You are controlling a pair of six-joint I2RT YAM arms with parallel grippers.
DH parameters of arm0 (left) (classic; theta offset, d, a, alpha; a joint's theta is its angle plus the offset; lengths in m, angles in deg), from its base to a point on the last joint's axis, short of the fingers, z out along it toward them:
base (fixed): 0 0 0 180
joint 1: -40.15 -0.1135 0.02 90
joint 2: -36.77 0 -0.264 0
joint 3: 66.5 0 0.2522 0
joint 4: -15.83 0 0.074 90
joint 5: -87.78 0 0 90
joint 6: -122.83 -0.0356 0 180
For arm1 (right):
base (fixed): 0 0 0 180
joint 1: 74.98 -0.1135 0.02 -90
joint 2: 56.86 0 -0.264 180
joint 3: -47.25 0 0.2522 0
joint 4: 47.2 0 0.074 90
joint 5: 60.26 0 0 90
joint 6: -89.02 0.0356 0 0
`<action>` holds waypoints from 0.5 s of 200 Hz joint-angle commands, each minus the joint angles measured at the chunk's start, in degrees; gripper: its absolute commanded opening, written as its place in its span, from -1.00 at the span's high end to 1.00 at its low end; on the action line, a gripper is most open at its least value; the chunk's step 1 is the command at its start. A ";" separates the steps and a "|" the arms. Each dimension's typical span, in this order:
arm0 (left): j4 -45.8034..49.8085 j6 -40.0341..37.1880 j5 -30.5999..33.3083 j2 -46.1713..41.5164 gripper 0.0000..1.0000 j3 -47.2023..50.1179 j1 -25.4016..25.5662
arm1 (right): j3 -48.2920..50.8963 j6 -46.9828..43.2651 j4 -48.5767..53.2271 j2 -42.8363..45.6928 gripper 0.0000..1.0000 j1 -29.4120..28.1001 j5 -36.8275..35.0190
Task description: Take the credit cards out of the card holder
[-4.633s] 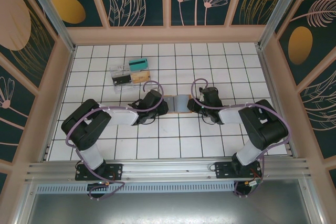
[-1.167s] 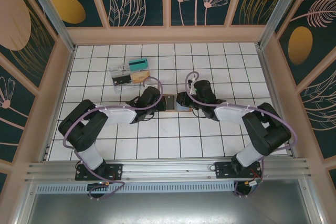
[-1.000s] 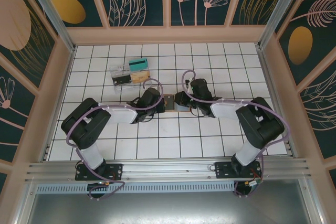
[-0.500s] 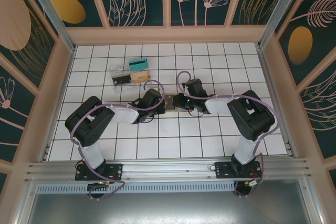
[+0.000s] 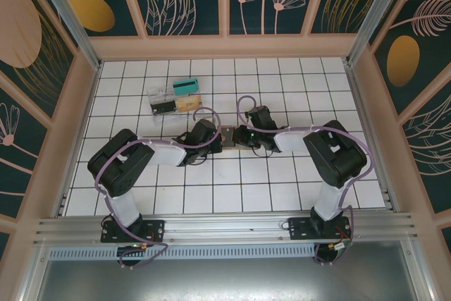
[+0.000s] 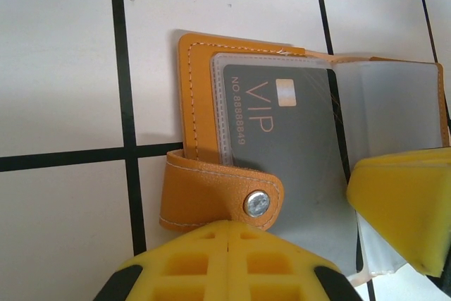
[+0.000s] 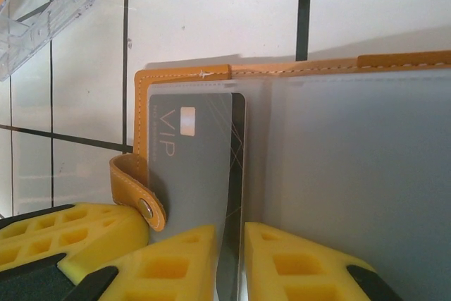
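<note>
Right fingers have reached the "VIP NO. 8888849" card.

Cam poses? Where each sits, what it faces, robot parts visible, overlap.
Top external: above, behind the bases, facing down on the table; both arms, left tool, right tool.
Left wrist: close over the card holder; its yellow fingers at bottom.
Right wrist: close over it too; own fingers at bottom.
Shared: wrist views both show the VIP card.
</note>
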 commanded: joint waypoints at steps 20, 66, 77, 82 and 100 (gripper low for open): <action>1.01 0.20 -1.27 1.81 0.94 0.76 -0.08 | -1.47 0.83 4.48 0.20 0.61 -0.32 -2.93; 0.76 0.50 -1.75 2.04 0.94 0.74 -0.11 | -1.42 0.78 6.06 2.10 0.65 -0.61 -5.36; 0.56 0.47 -2.01 2.18 0.94 0.63 -0.09 | -2.00 0.50 6.61 1.50 0.65 -0.55 -4.99; 0.51 0.51 -2.16 2.28 0.95 0.59 -0.09 | -2.02 0.49 6.44 1.07 0.65 -0.55 -4.73; 0.33 0.53 -2.71 2.57 0.95 0.41 -0.08 | -2.12 0.79 5.66 -0.32 0.66 -0.52 -3.44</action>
